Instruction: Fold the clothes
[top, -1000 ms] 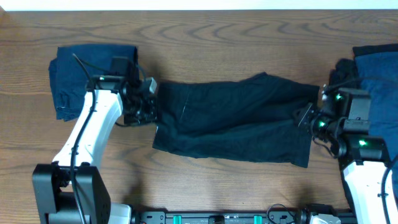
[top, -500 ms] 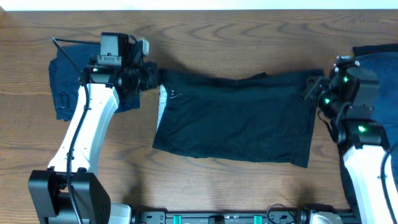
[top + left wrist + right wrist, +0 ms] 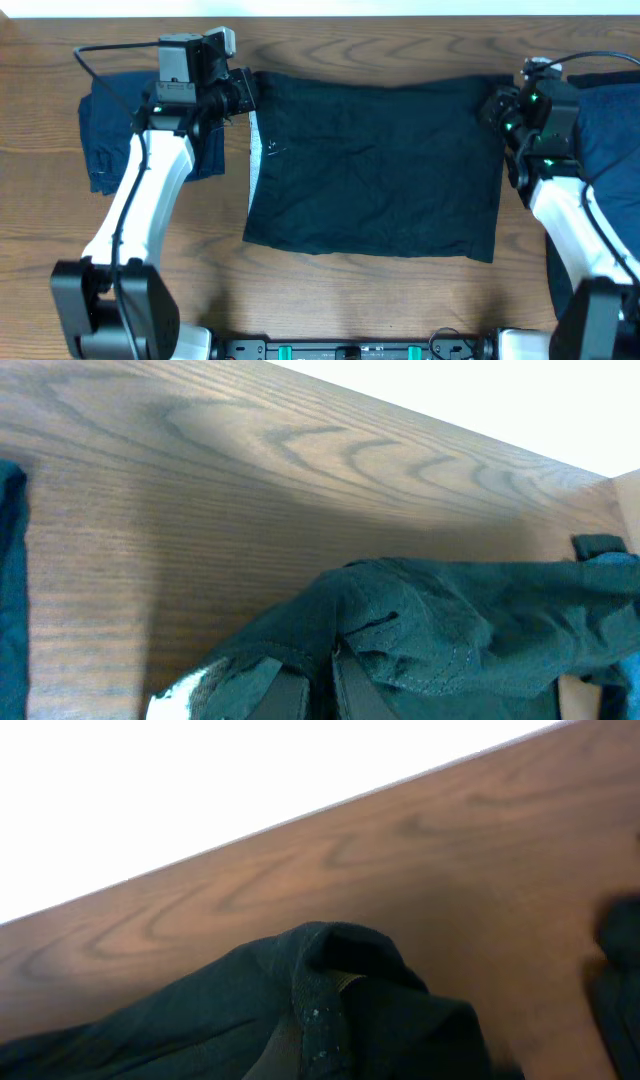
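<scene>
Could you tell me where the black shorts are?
The black shorts are spread mid-table overhead, far corners pinched by the left gripper and right gripper.

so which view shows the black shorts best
Overhead: the whole black shorts show, spread wide over the table. The left wrist view shows only a bunched corner, the right wrist view another gathered corner.

Black shorts (image 3: 375, 165): far edge lifted, far corners pinched in left gripper (image 3: 250, 92) and right gripper (image 3: 492, 104).
Navy garments (image 3: 105, 135): outboard of each gripper, seemingly folded.

Both end effectors (image 3: 248, 92) (image 3: 495, 105) grip blk shorts (image 3: 375, 165) @ corners.
</scene>
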Tool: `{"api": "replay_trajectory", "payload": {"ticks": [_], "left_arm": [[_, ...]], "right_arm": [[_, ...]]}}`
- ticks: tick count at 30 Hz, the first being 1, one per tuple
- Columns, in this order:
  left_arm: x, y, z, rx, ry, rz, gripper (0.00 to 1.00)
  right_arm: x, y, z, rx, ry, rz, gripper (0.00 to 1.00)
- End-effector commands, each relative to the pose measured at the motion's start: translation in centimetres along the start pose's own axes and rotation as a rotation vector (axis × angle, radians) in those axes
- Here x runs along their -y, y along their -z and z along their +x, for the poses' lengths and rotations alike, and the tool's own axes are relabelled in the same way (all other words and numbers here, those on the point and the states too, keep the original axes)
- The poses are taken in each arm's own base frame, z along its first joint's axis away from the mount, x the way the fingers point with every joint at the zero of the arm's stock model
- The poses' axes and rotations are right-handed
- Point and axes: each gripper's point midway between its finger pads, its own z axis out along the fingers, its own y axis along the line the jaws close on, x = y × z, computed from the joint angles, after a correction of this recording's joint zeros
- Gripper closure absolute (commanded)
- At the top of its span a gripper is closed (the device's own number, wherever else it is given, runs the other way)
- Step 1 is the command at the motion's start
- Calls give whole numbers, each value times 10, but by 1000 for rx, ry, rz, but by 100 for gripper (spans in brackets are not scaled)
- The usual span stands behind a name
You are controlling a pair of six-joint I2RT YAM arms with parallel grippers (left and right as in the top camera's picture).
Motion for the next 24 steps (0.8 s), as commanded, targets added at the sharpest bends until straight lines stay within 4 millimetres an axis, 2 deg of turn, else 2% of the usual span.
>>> {"api": "replay_trajectory", "payload": {"ticks": [1, 6, 9, 15, 19, 20, 21, 22, 24], "left_arm": [[-17, -27, 2, -18, 10, -17, 94], [-38, -66, 10, -29, 16, -20, 94], [-46, -82, 13, -24, 13, -18, 94], [-51, -98, 2, 36, -13, -4, 94], [-51, -101, -3, 61, -24, 5, 94], [-51, -102, -3, 62, -25, 5, 93], [-52, -103, -2, 61, -24, 5, 89], [-52, -104, -1, 59, -24, 5, 77], [-53, -104, -2, 60, -24, 4, 55]], "right_arm": [[9, -18, -3, 34, 50, 22, 99], [10, -43, -10, 134, 161, 5, 99], [18, -55, -11, 182, 195, 33, 99], [40, -80, 5, 219, 199, 104, 99], [47, -92, 15, 239, 198, 112, 99], [47, -93, 15, 250, 199, 109, 96], [47, -94, 15, 261, 199, 106, 87], [46, -94, 12, 280, 199, 101, 60], [43, -92, 3, 318, 199, 92, 15]]}}
